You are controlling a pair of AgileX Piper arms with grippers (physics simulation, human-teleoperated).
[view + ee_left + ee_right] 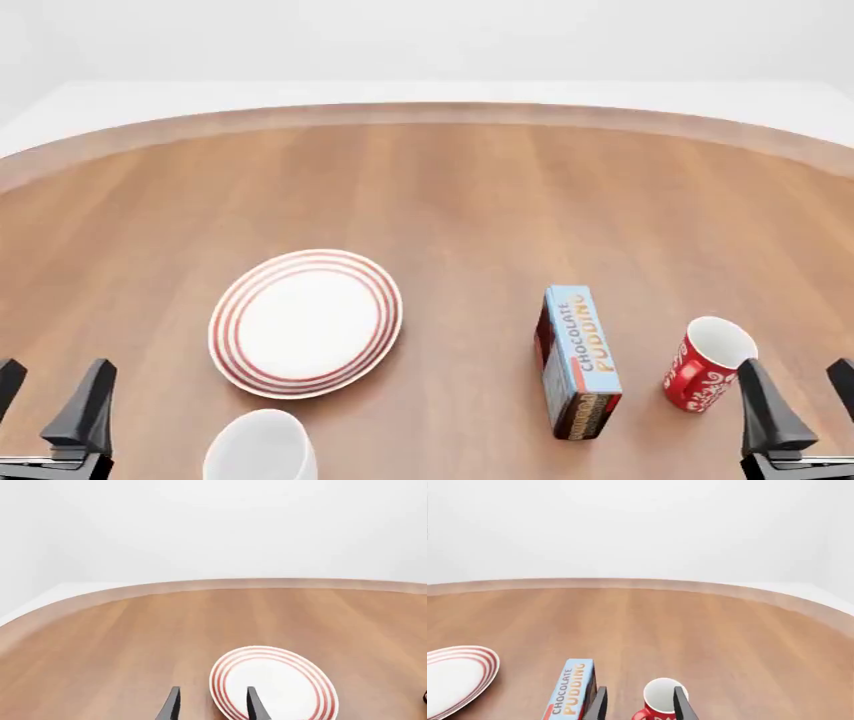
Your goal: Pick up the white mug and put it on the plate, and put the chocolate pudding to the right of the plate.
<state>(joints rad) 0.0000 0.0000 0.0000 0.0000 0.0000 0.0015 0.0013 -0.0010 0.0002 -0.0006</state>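
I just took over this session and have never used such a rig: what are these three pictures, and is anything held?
Two robot arms work at a wooden table. The front view looks down from behind them: the left claw and right claw are both open and empty. The other two pictures come from cameras behind each claw. On the table lie a plate, a white mug near the left claw, a pudding box and a red mug by the right claw.

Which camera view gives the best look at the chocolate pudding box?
The front view: the chocolate pudding shows whole there, with its blue lettered top and dark near end, lying between the plate and the red mug. The right wrist view shows only its far part, cut by the picture's edge. The left wrist view shows only a dark sliver of it at the right edge.
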